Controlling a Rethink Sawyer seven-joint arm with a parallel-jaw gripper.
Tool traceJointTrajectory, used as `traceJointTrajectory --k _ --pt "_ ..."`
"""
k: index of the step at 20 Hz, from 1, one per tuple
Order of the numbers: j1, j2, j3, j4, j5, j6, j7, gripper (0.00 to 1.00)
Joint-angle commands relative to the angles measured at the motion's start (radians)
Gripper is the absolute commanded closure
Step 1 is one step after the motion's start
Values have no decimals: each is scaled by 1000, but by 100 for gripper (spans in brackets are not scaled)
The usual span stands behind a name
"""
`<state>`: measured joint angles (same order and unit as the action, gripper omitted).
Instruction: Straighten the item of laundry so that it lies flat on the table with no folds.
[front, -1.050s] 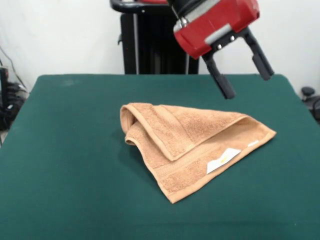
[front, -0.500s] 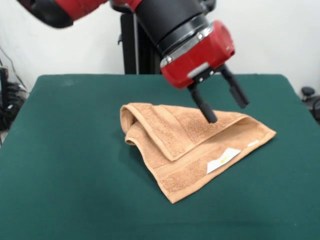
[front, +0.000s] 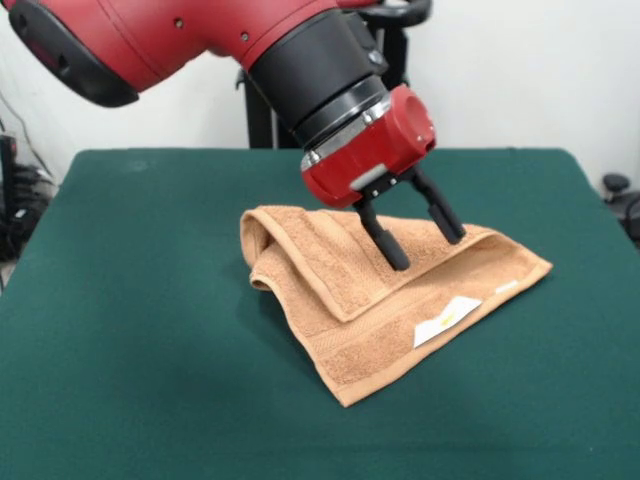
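Note:
The item of laundry (front: 340, 310) is an orange-brown terry towel lying folded over into a rough triangle on the green table (front: 130, 300), with a bunched roll at its left end and a white label (front: 446, 320) near its right front edge. My gripper (front: 425, 248) is open, its two black fingers spread apart. The fingertips hang well above the folded upper layer of the towel, right of its middle. Nothing is held between them.
The red and black arm (front: 250, 50) reaches in from the upper left, above the towel's far side. The black pedestal (front: 265, 110) stands behind the table's far edge. Cables and dark gear sit off the table at both sides.
The gripper has come down and to the left from high over the table's far right side to well above the towel's top fold. It stays open. The towel has not moved.

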<state>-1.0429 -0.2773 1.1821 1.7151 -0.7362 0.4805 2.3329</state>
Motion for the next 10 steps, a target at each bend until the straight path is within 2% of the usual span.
traceJointTrajectory --k 1,6,10 --pt "26 54 -12 36 -61 98 -424 0" --pt "16 67 -26 14 -65 142 -488 0" --pt "-9 91 -43 -11 -58 189 -589 0"
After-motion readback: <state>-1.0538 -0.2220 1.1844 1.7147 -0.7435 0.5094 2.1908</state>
